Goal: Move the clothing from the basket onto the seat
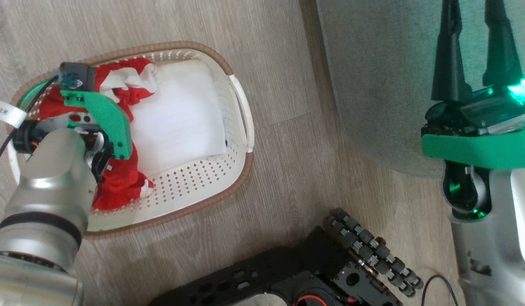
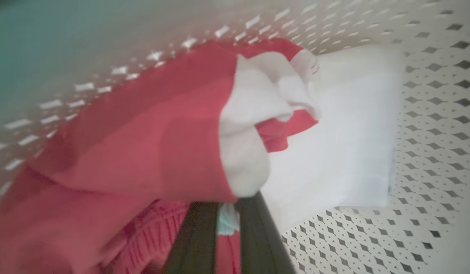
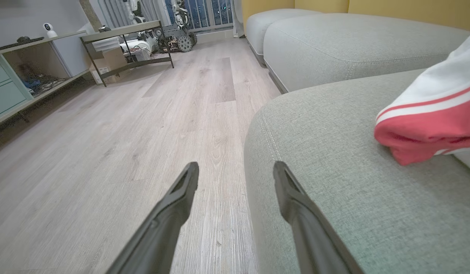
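The cream basket [image 1: 229, 70] stands on the floor at the left. Red and white clothing [image 1: 123, 180] lies bunched along its left side, on a flat white sheet [image 1: 181, 119]. My left gripper [image 2: 228, 207] reaches down into that pile and is shut on a fold of the clothing [image 2: 143, 133], its fingertips buried in the fabric. My right gripper [image 1: 473, 12] hangs open and empty over the edge of the grey-green seat [image 1: 381, 85]. In the right wrist view another red garment with white stripes [image 3: 429, 125] rests on the seat [image 3: 352, 198], right of the gripper [image 3: 236, 167].
My black wheeled base [image 1: 309, 272] sits on the wooden floor between basket and seat. The basket's perforated wall [image 2: 429, 114] rises close beside the left fingers. More sofa cushions [image 3: 333, 42], a metal-framed table [image 3: 124, 38] and a low cabinet [image 3: 14, 83] stand farther off.
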